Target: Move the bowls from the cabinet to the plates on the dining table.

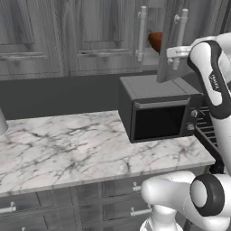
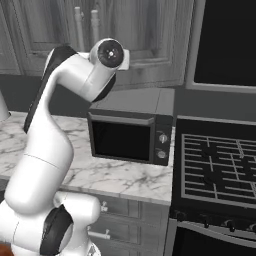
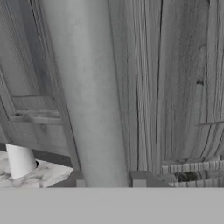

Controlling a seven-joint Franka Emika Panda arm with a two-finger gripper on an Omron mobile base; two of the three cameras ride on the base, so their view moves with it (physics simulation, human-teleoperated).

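Desk: veined marble top [image 1: 81,144] over dark drawers, carrying a black microwave [image 1: 158,113]; a stove [image 2: 220,165] stands just beside it.
Cabinet: dark grey wall cabinet [image 1: 90,36] above the desk; one door [image 1: 173,40] stands ajar above the microwave.
Bowl: red bowl [image 1: 155,41] inside the cabinet, seen through the gap, mostly hidden by the door.
Handle: long silver bar [image 3: 87,96] on the ajar door, long axis vertical in the room.
End effector: clenched on the handle [image 3: 109,181], its tips [image 3: 139,180] in view on either side of it.
Hard to make out: a white object [image 3: 19,161] at the desk's far end, unidentifiable.
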